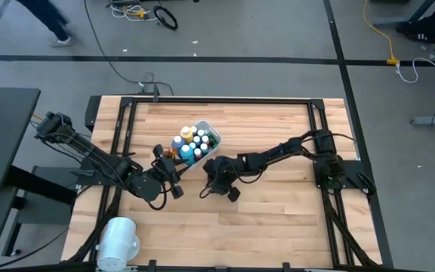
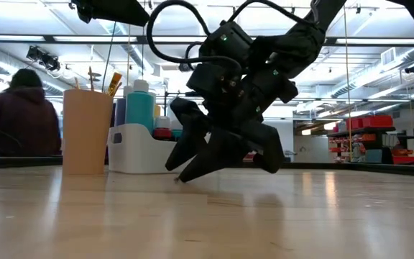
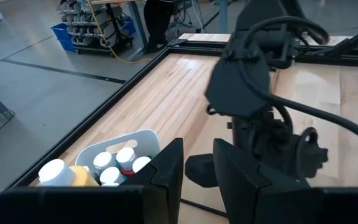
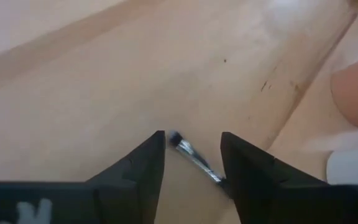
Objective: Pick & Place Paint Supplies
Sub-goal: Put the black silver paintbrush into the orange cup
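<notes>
Right wrist view shows the right gripper (image 4: 191, 155) with jaws open, one thin brush (image 4: 194, 157) lying between them on smooth wood, its handle end cut off. Left gripper (image 3: 196, 163) jaws stand parted, empty; beside them, a white tub (image 3: 120, 142) of white-capped bottles (image 3: 127, 157), partly hidden.

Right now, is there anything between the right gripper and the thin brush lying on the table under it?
Nothing visible. In the right wrist view the brush lies on the bare wood in the gap between the open fingers of the right gripper, with nothing on top of it. The white tub stands off to one side.
</notes>
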Controlling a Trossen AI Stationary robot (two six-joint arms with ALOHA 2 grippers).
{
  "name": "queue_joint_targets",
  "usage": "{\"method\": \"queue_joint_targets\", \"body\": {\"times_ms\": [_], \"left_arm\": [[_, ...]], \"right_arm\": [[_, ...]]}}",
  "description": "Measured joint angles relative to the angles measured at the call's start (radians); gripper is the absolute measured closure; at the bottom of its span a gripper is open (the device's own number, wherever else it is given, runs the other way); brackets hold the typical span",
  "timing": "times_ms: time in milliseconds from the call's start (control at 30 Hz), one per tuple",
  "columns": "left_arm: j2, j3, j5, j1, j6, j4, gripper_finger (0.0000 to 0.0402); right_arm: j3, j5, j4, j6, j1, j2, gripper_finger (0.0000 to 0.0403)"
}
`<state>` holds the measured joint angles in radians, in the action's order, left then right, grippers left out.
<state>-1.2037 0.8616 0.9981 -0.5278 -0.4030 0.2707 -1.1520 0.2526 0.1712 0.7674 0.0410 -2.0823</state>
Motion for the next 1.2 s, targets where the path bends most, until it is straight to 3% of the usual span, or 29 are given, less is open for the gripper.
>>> {"method": "queue_joint_targets", "body": {"times_ms": [300,767,1033,1200], "left_arm": [[0.0,0.0,-0.001,0.0,0.05,0.001,0.0305],[0.0,0.0,-0.001,0.0,0.056,0.0,0.0305],[0.0,0.0,-0.001,0.0,0.051,0.0,0.0305],[0.0,0.0,-0.001,0.0,0.053,0.0,0.0305]], "right_arm": [[-0.065,0.015,-0.115,0.069,-0.026,-0.01,0.0239],[-0.065,0.071,-0.053,0.088,-0.075,-0.01,0.0298],[-0.067,0.0,0.129,-0.113,-0.077,-0.01,0.0281],[-0.066,-0.079,0.044,-0.099,-0.08,-0.01,0.028]]}}
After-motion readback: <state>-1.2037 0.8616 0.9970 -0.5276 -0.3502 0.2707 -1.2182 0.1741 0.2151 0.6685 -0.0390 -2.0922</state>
